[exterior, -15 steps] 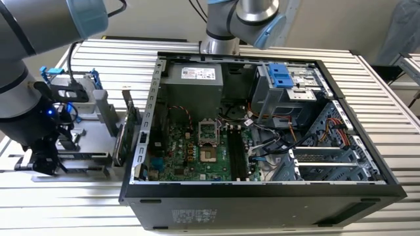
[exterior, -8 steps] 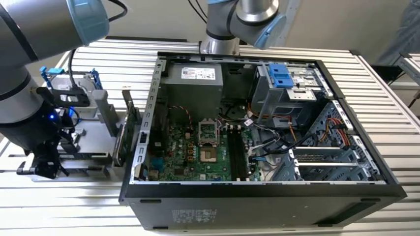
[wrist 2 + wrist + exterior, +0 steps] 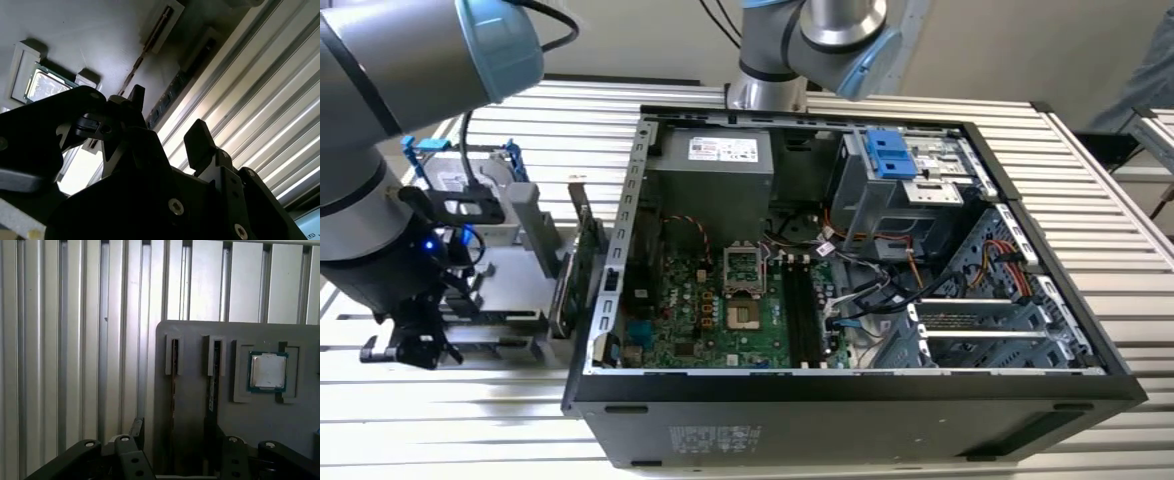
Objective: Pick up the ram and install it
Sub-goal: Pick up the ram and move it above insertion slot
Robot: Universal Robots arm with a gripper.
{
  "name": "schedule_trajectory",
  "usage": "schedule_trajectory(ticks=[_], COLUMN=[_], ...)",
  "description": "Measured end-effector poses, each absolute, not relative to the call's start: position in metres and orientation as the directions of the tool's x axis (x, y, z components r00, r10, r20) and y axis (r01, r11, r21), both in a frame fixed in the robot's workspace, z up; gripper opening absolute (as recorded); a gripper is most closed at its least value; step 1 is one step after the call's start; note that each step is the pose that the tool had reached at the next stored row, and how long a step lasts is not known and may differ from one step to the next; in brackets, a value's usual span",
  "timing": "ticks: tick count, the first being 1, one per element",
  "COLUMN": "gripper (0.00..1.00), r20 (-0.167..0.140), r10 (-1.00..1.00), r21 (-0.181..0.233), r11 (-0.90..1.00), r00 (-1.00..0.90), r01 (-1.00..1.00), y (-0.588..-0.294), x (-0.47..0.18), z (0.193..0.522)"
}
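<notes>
In the exterior view, your claw (image 3: pixel 411 345) hangs low over the grey tray (image 3: pixel 507 262), which sits on the counter (image 3: pixel 1107 220) beside the open computer case (image 3: pixel 854 250). In the second wrist view, its fingers (image 3: pixel 200 142) stand wide apart and grip nothing, with the ram (image 3: pixel 170 95) on edge between them. In the first wrist view, the ram (image 3: pixel 173 390) stands in the slot nearest the tray's edge, with a second stick (image 3: pixel 212 385) and a processor (image 3: pixel 268 371) further in.

The arm (image 3: pixel 400 70) rises from its base (image 3: pixel 767 92) and comes down at the exterior view's left, with the wrist (image 3: pixel 374 250) pointing downward. The gripper (image 3: pixel 414 345) hangs low. In the second wrist view its two black fingers (image 3: pixel 200 142) seem spread apart.
</notes>
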State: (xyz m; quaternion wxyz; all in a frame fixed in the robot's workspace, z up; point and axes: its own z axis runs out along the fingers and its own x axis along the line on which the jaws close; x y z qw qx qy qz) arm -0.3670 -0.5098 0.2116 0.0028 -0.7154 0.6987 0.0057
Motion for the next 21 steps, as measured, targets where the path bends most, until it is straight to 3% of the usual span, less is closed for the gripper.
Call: schedule_trajectory(ticks=[21], gripper=[1.0], r20=[-0.001], r10=[-1.0], r21=[0.004], r11=[-0.024], r00=[0.024], r01=[-1.0], y=[-0.51], x=[-0.367], z=[0.195])
